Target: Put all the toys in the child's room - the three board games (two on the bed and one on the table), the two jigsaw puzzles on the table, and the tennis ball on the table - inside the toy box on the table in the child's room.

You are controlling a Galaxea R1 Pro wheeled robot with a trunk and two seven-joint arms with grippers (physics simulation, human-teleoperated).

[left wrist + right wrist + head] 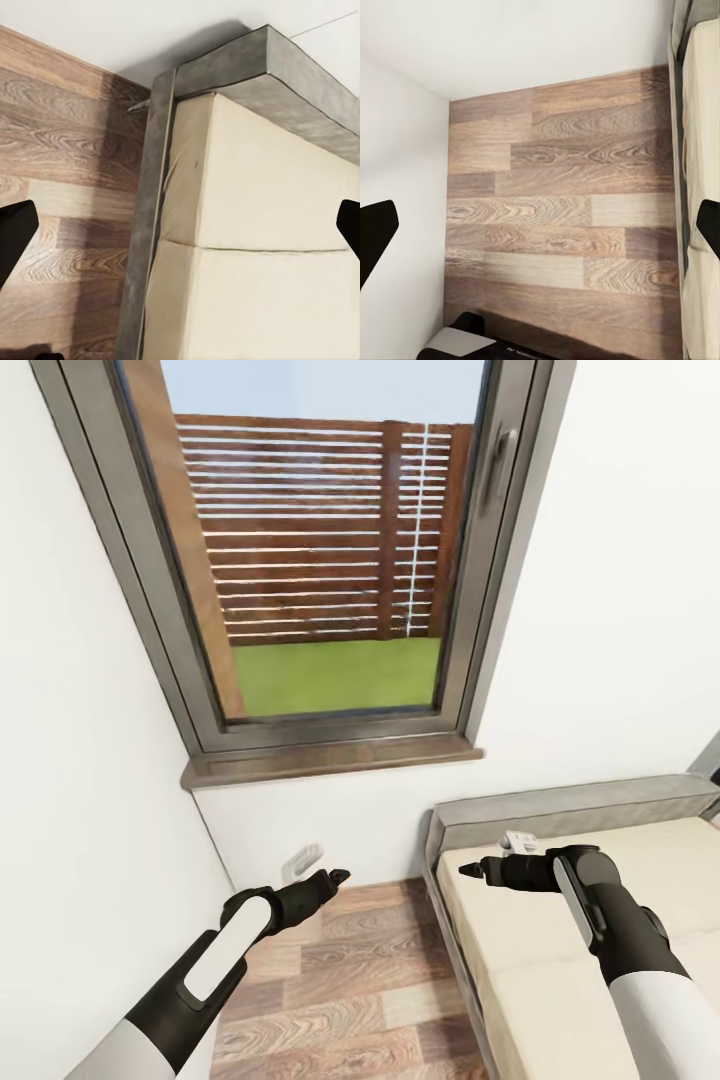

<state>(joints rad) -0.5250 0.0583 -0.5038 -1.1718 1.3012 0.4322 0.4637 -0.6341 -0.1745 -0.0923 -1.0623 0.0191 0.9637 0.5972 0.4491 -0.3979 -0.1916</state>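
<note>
**Two empty claws at the corner by the window and bed**

No brand, label or readable writing shows anywhere except some white lettering on one arm. The head view counts one tall grey-framed window (330, 550) set in the white wall, with a brown slatted fence and green grass beyond its glass, and one brown stone sill (330, 757) beneath it. A small white part of the left wrist shows against the far wall, above the wood-plank floor (350, 980).

At the right stands one long low bed (540, 950) with a plain beige mattress in two sections and a grey frame and headboard. A small white part of the right wrist shows over the mattress near the headboard.

Two black-and-white arms reach forward. The left claw (335, 879) hangs over the floor, its fingers (15, 229) apart and holding nothing. The right claw (472, 871) hangs over the bed's near-left edge, its fingers (376, 236) likewise apart and empty.
</note>
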